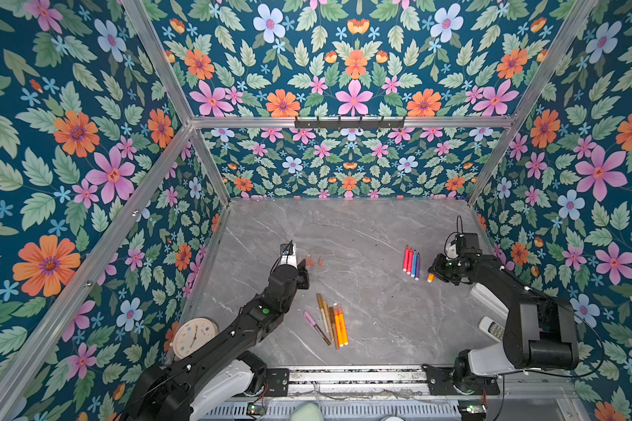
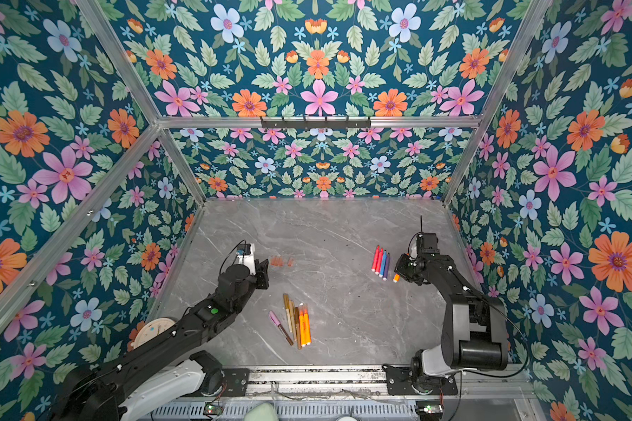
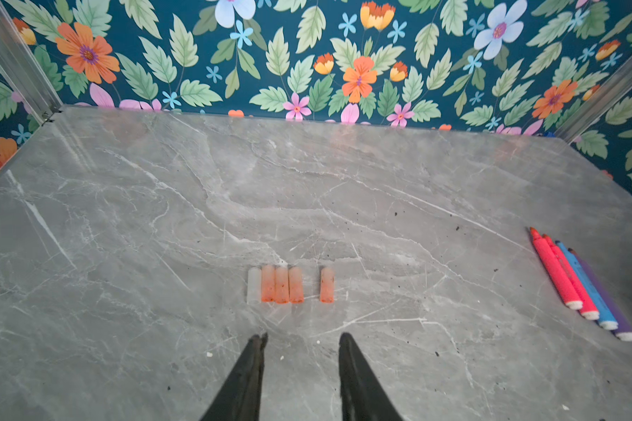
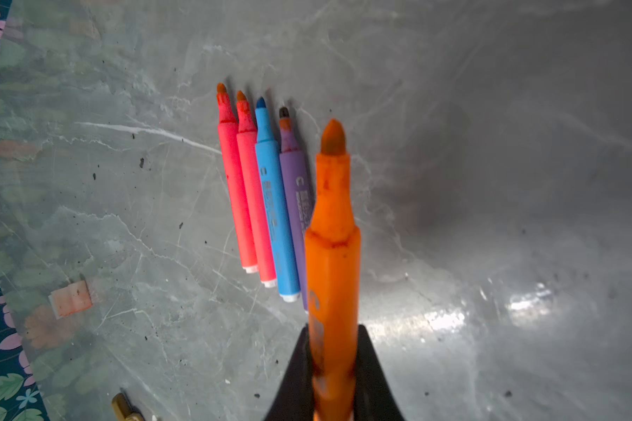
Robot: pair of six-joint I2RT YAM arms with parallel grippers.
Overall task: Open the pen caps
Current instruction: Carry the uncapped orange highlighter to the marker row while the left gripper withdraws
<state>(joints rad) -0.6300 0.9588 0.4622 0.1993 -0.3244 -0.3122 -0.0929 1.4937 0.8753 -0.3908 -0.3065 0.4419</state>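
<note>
Five pen caps (image 3: 281, 284) lie in a short row on the grey marble surface (image 3: 380, 204), parallel to one another: one pale and clear, then three orange-tinted ones pressed side by side, then a fourth orange-tinted one set a little apart from them. In both top views the row shows only faintly (image 1: 311, 261) (image 2: 281, 261), left of the middle of the surface. The left claw (image 3: 301, 339) hangs just short of this row with its two dark fingers (image 3: 250, 368) spread apart and nothing between them; it touches no cap. In a top view it sits just beside the row, on the robot's side of it (image 1: 303, 272). The right claw (image 4: 332, 328) is clamped tight on an orange pen (image 4: 332, 237), gripping the barrel low down so that the bare felt tip points away from the wrist. In both top views only the pen's end shows below that claw (image 1: 430, 277) (image 2: 396, 278). Just beside it on the surface lie four uncapped pens (image 4: 263, 197), two pinkish red, one blue, one purple, touching along their lengths with their tips all one way (image 1: 411, 262). Nearer the front edge, between the two arms, a cluster of pens (image 1: 331, 320) in gold, brown, orange and lilac lies close together. A round clock (image 1: 194, 337) rests at the left edge of the surface, partly hidden by the left arm.
</note>
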